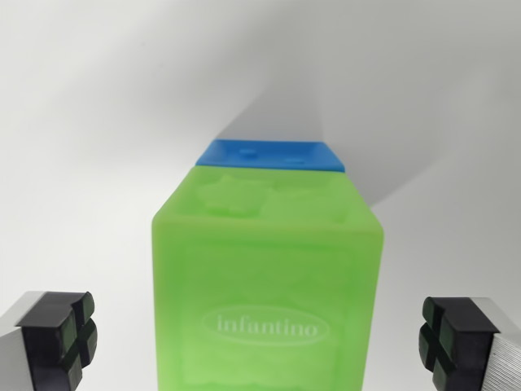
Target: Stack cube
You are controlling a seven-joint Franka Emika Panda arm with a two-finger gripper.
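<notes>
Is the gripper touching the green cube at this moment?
Apart. In the wrist view, both fingertips of the gripper stand off the green cube, with white surface visible in the gap on each side.

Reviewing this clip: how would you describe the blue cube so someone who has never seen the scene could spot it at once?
Start at the big translucent green cube filling the middle of the wrist view, the one with "infantino" embossed on its face. Look just past its top edge: a thin strip of the blue cube shows there against the white surface. It is the only opaque blue thing; the green cube hides most of it.
</notes>
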